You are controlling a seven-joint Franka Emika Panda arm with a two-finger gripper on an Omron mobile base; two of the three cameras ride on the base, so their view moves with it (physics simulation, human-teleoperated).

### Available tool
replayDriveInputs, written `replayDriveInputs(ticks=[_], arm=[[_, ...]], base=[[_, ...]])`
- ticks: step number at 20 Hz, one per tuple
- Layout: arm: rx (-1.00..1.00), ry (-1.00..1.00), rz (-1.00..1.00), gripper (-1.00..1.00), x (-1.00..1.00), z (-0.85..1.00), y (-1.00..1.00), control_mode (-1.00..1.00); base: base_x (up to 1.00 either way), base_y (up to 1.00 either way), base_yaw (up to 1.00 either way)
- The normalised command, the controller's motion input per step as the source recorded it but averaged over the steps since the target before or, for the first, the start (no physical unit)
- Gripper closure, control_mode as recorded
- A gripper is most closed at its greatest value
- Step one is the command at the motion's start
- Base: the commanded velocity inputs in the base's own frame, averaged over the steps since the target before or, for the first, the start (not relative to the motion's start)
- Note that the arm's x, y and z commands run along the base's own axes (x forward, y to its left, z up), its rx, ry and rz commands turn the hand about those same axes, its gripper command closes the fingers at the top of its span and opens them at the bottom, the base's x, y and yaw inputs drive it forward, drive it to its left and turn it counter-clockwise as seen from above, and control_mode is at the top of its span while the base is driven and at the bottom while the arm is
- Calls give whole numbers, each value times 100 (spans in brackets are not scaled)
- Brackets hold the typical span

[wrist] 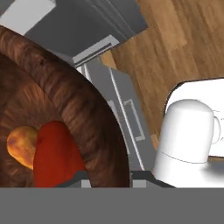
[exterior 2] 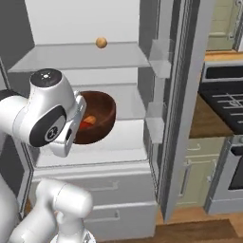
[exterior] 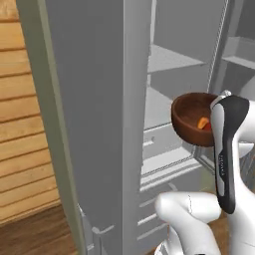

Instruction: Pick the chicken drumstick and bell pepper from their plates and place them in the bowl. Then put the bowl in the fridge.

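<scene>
The dark reddish-brown bowl [exterior: 188, 119] [exterior 2: 103, 113] [wrist: 81, 109] hangs in front of the open fridge [exterior 2: 80, 57], just above its lower shelf [exterior 2: 123, 137]. Inside the bowl lie the orange-brown chicken drumstick [wrist: 21, 146] [exterior 2: 90, 119] [exterior: 202, 123] and the red bell pepper [wrist: 54, 157] [exterior 2: 83, 125], touching each other. My gripper [wrist: 110, 177] is shut on the bowl's thick rim, one fingertip inside and one outside. In both base views my white hand covers the near side of the bowl and hides the fingers. The plates are out of view.
The thick grey fridge door [exterior: 94, 109] stands open on the left, and a second door edge [exterior 2: 190, 95] on the right. A tan ball [exterior 2: 101, 42] sits on the upper shelf. White drawers [exterior 2: 118, 190] lie below. A stove [exterior 2: 223, 102] is to the right, and a wooden wall [exterior: 20, 124] to the left.
</scene>
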Motion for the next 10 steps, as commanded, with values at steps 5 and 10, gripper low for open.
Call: replayDriveInputs(ticks=[5,10], arm=[[0,0,0,100,0,0,0,100],[0,0,0,100,0,0,0,100]], base=[[19,-57,61],[42,-31,29]])
